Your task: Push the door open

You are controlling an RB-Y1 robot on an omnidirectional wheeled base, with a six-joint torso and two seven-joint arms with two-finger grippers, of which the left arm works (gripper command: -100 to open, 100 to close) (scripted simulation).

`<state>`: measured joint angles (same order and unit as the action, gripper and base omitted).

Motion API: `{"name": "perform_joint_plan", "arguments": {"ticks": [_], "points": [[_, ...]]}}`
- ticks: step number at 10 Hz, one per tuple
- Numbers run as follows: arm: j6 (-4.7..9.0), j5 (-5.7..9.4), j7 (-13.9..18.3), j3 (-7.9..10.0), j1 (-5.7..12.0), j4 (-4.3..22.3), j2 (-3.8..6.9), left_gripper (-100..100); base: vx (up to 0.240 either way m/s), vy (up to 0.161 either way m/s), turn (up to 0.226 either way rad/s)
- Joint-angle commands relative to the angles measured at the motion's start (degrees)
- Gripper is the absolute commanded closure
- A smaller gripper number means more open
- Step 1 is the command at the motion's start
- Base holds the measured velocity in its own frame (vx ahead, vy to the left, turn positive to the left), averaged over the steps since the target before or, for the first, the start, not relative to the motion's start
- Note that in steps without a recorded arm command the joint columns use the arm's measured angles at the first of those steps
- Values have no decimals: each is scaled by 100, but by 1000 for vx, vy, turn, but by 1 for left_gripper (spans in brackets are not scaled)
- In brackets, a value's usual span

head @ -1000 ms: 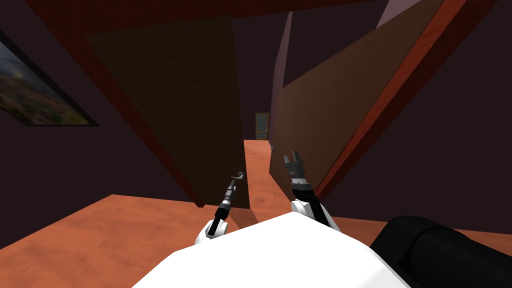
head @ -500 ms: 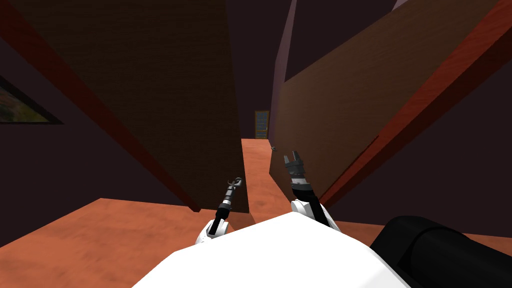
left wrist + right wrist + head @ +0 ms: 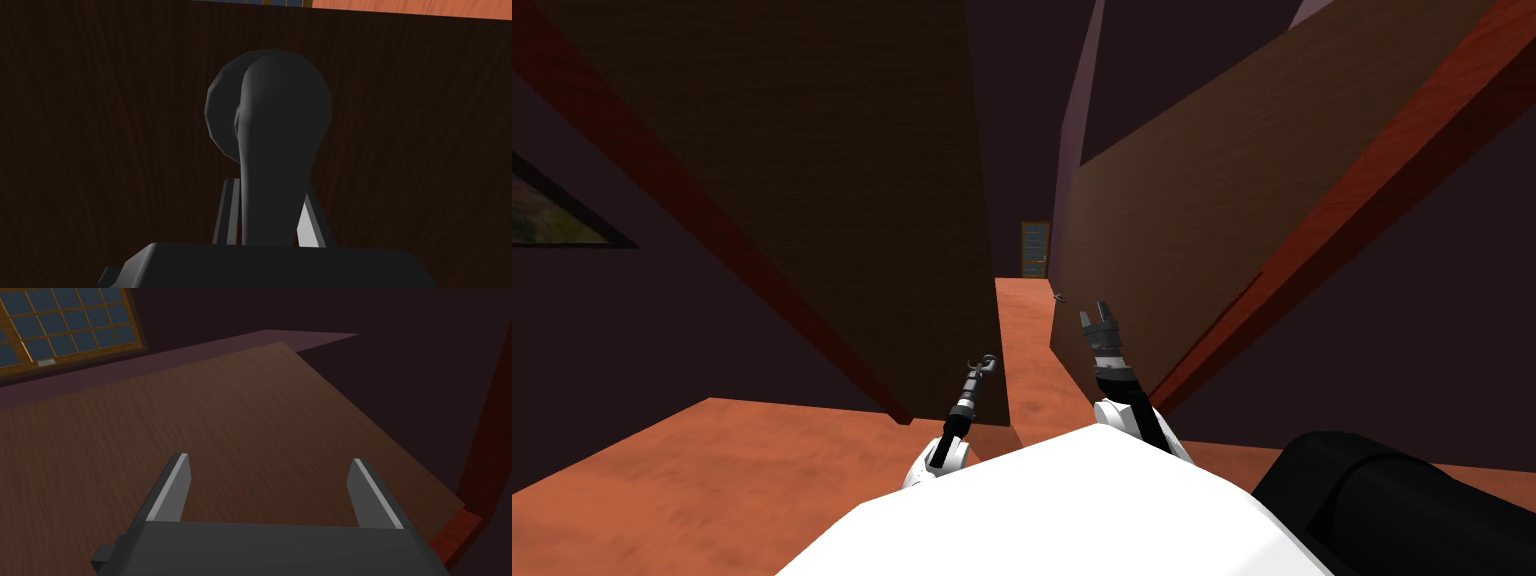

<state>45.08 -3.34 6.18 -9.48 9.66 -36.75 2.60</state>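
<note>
Over the last second I have moved forward, mostly in the first half of it. The whole head view has slid, so the framed picture (image 3: 557, 215) on the wall to my left is now cut by the view's edge. The top edge of the left-hand door (image 3: 842, 200) has run out of sight. The left gripper (image 3: 981, 367), on the door handle (image 3: 272, 125), has dropped slightly towards my chest. The handle may have turned with it, though it is too small to be sure.
</note>
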Motion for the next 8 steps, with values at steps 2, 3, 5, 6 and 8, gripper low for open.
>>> {"name": "perform_joint_plan", "arguments": {"ticks": [2,3,5,6,8], "points": [[3,54,-43,104,-1,12,73,100,126,-57,26],[4,74,-59,144,-1,16,97,100,140,-84,45],[7,124,-98,240,-2,27,143,100,160,-73,38],[9,152,-121,294,-3,33,165,100,179,-109,35],[9,152,-121,294,-3,33,165,100,94,-64,17]]}}
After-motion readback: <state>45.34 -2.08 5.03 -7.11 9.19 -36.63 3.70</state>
